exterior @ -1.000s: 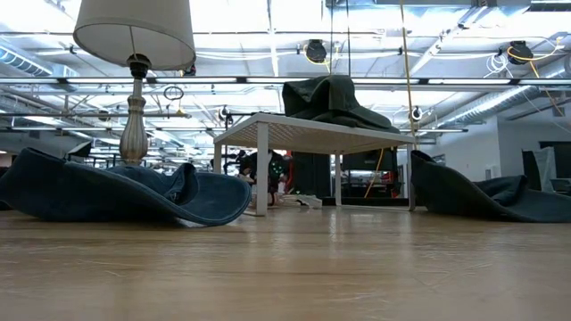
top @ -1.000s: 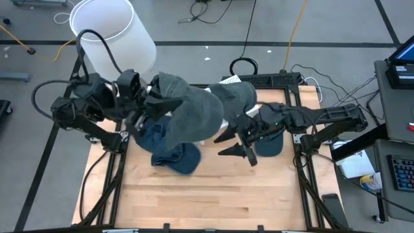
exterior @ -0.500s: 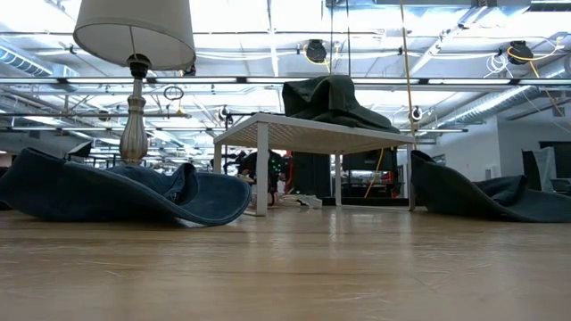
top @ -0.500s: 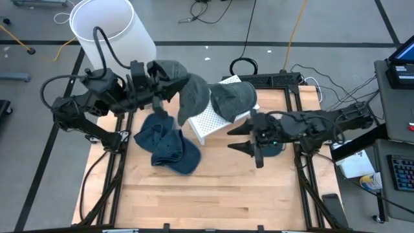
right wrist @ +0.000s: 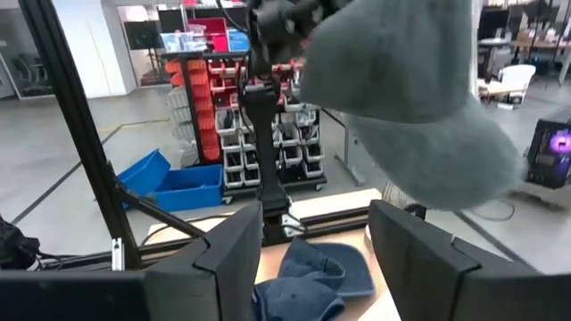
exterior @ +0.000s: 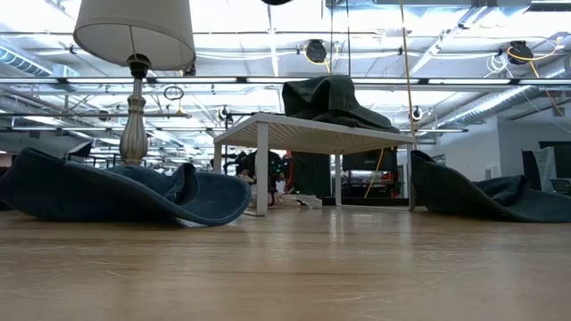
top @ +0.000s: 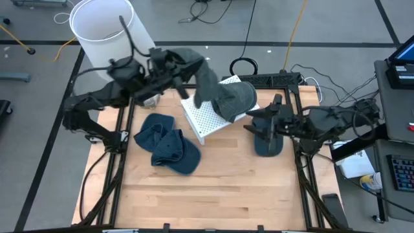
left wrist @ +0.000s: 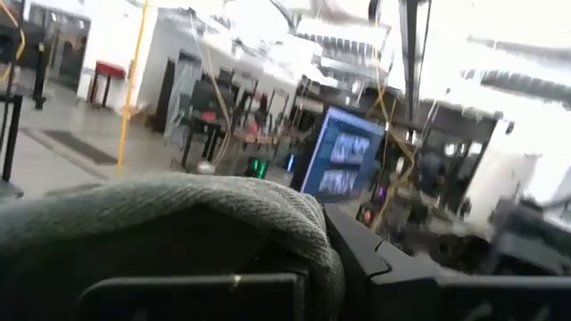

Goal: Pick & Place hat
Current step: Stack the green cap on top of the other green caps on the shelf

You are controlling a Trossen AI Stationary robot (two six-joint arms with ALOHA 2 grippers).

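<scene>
A grey hat (top: pixel 202 81) hangs in the air over the table's far left part, with my left gripper (top: pixel 176 65) shut on it. In the right wrist view this grey hat (right wrist: pixel 401 80) shows high up. A grey-green hat (top: pixel 238 97) lies on top of a white perforated stand (top: pixel 202 122). A blue hat (top: pixel 165 147) lies flat on the wooden table (top: pixel 213 194). A darker blue hat (top: pixel 268 144) lies at the right, below my right gripper (top: pixel 260 120), which is open and holds nothing. My left gripper is shut on an edge of the grey hat, where the cloth (left wrist: pixel 268 214) folds over the fingers. The fingers come in about level from the table's left. The hat droops past and below them, slack and clear of the table and stand.
A white cylindrical bin (top: pixel 110 32) stands beyond the table's far left corner. Cables (top: pixel 242 65) run along the far edge. The stand's legs (exterior: pixel 261 169) rest on the tabletop between the two blue hats (exterior: pixel 116 189) (exterior: pixel 482 192).
My left gripper has carried the grey hat toward the table's far edge and right, turning as it went; the hat, earlier spread over the stand's left side, now hangs bunched and clear. My right gripper has swung toward the right and far edges, turned, and stayed open.
</scene>
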